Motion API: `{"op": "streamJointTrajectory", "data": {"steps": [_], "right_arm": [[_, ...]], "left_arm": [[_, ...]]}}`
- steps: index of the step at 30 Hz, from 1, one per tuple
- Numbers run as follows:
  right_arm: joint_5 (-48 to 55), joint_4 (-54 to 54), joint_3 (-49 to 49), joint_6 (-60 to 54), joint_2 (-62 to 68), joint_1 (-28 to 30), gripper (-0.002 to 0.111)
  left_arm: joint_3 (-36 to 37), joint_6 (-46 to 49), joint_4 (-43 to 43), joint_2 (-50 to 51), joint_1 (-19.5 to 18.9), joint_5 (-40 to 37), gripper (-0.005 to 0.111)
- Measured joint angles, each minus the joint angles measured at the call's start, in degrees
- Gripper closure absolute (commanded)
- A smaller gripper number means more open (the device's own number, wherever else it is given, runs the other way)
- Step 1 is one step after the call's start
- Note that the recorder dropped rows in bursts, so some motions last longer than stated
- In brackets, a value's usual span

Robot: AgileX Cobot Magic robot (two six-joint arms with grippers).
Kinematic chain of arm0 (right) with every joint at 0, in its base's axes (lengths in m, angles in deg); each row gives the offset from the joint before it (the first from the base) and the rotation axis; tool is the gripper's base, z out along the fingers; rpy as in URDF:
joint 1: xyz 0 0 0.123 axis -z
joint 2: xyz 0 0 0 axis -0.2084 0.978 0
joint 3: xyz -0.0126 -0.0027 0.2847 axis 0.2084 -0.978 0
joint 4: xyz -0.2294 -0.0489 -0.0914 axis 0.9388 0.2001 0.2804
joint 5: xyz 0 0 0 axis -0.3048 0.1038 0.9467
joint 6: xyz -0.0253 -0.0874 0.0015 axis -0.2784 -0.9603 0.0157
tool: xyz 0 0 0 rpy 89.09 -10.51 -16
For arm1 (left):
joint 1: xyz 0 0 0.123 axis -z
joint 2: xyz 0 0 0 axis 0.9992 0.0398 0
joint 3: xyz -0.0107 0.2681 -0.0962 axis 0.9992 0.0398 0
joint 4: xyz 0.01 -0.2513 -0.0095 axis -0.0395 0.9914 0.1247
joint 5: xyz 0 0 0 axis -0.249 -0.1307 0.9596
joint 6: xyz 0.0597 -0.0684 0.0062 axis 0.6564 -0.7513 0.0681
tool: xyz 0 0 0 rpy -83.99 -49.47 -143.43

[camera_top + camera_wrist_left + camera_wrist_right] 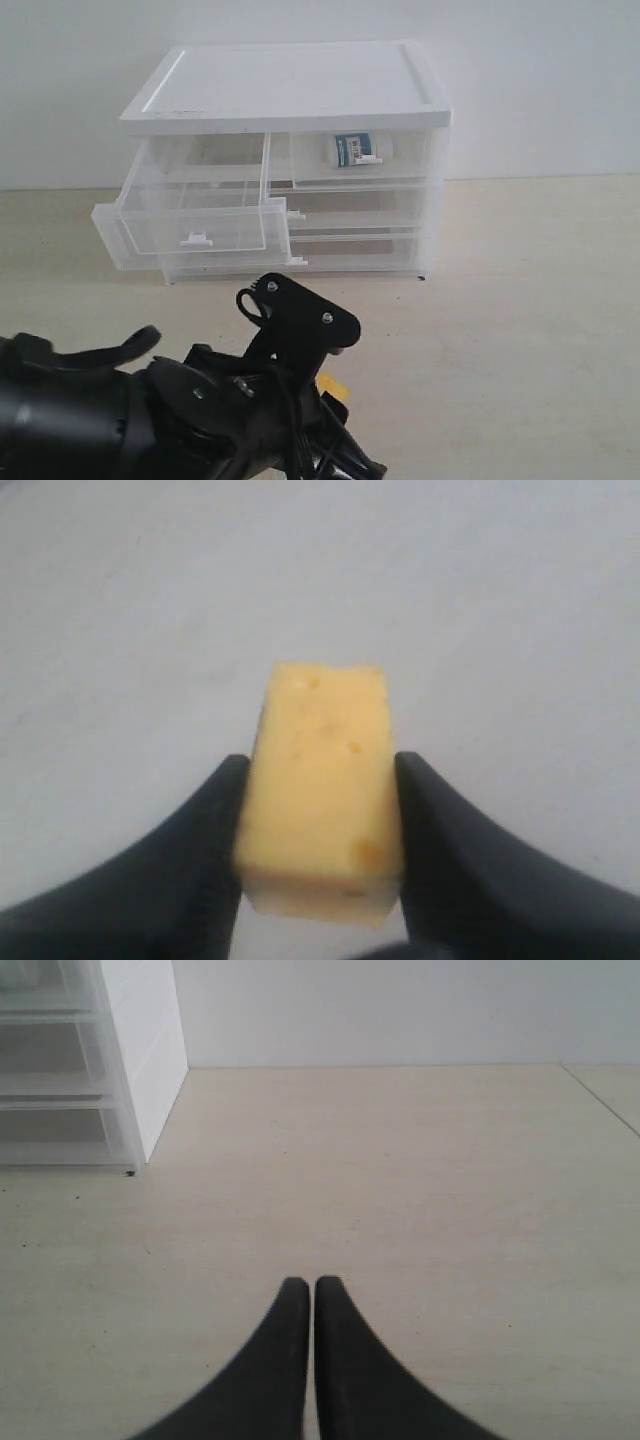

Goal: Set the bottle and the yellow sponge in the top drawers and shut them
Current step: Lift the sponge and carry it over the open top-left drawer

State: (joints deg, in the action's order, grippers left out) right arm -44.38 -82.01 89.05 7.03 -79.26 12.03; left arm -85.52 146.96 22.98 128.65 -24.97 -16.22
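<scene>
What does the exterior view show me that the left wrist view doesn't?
Only exterior: the white cabinet, its top left drawer pulled open, and the bottle inside the closed top right drawer. Only left wrist: the left gripper shut on the yellow sponge, fingers pressing its two long sides. Both: the sponge, though the exterior view catches just a yellow sliver under the arm, and the pale tabletop.

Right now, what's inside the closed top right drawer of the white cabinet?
The bottle sits inside the top right drawer, its teal label showing through the translucent front. The cap and the drawer's back are too hazy to make out.
</scene>
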Motion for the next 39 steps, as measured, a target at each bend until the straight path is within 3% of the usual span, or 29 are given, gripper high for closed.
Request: {"op": "streamJointTrajectory", "data": {"steps": [7, 10, 16, 21, 26, 29, 39], "right_arm": [[0.0, 0.0, 0.0, 0.0, 0.0, 0.0, 0.108], [0.0, 0.0, 0.0, 0.0, 0.0, 0.0, 0.108], [0.0, 0.0, 0.0, 0.0, 0.0, 0.0, 0.108], [0.0, 0.0, 0.0, 0.0, 0.0, 0.0, 0.108], [0.0, 0.0, 0.0, 0.0, 0.0, 0.0, 0.108], [0.0, 0.0, 0.0, 0.0, 0.0, 0.0, 0.108], [0.0, 0.0, 0.0, 0.0, 0.0, 0.0, 0.108]], "left_arm": [[0.21, 14.22, 1.18, -8.66, 0.33, -9.68, 0.102], [0.21, 19.46, 1.18, -11.71, -1.15, -17.9, 0.102], [0.21, 24.41, -1.48, -16.35, -5.9, -33.26, 0.102], [0.21, 24.47, -10.57, -18.3, -12.62, -44.76, 0.102], [-3.68, 13.22, -28.8, -18.83, -18.52, -61.65, 0.102], [-8.39, 2.63, -40.63, -18.83, -20.53, -66.75, 0.102], [-23.9, -29.08, -73.34, -18.83, -22.57, -71.32, 0.102]]}}
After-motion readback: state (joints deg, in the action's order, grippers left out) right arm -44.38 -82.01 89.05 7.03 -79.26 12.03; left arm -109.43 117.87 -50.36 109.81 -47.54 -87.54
